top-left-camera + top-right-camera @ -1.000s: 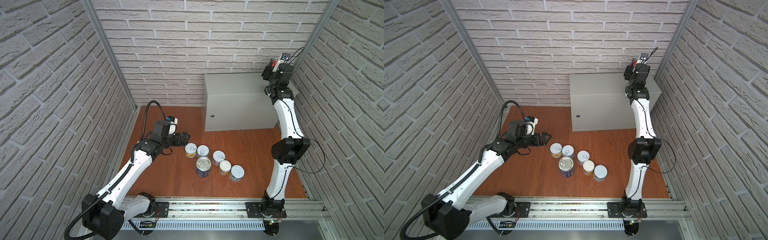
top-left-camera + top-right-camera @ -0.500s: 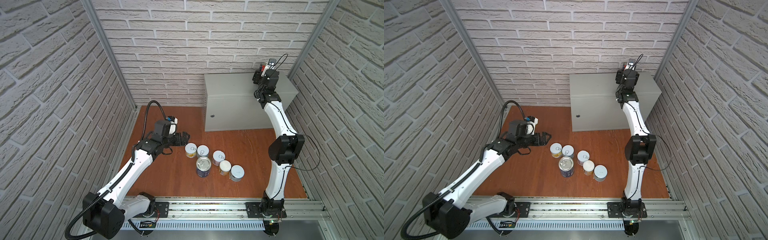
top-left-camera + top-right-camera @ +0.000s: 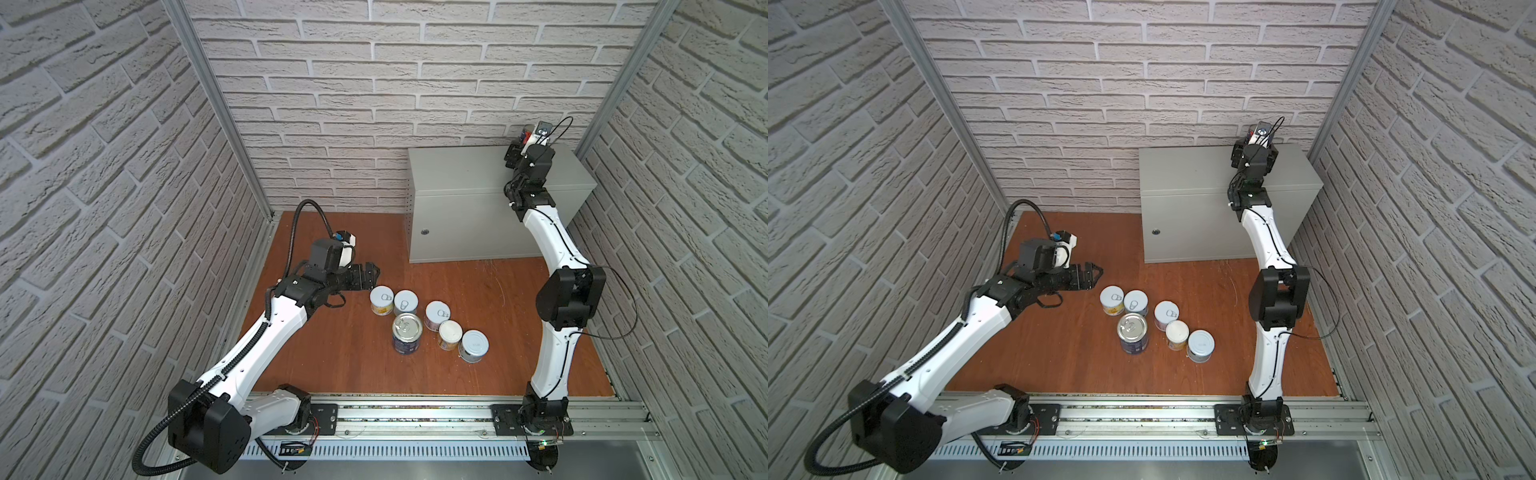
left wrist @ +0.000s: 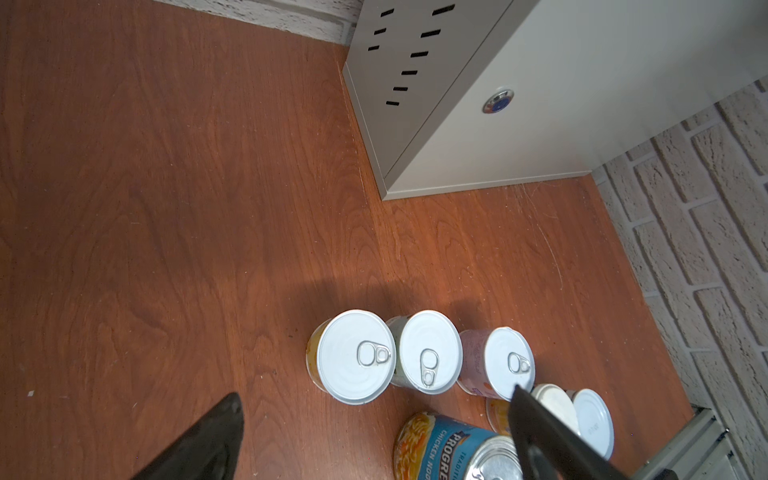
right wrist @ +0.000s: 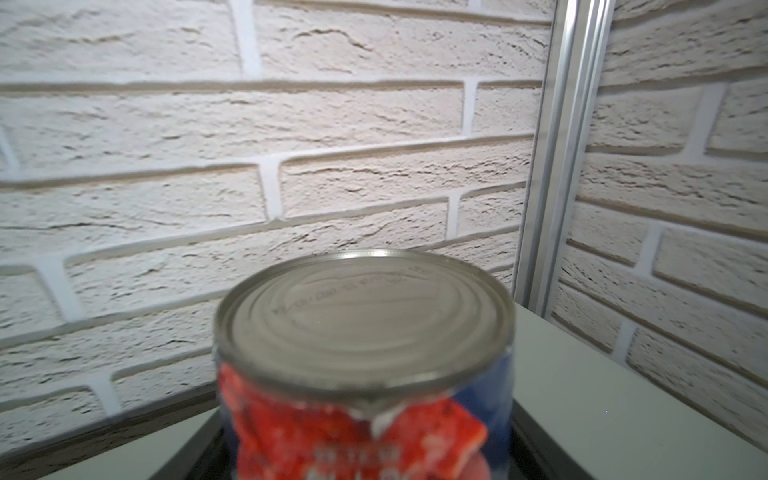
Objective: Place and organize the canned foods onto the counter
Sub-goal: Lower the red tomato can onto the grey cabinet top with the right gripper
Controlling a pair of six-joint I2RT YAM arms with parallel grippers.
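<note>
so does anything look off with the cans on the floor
Nothing spilled or tipped: all six stand upright. Only oddity: three short cans show ring pulls, but the orange-labelled can and the grey-labelled can show plain tops, so they may be standing upside down.

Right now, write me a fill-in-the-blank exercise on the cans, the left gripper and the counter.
1. The short white-lidded cans on the wooden floor number ____.
2. The only tall can on that floor has a ____ label.
3. The left gripper, near the yellow-labelled can, has its jaws ____.
4. The red-and-blue can is above the top of the grey ____.

Missing words: five; blue; open; counter.
</note>
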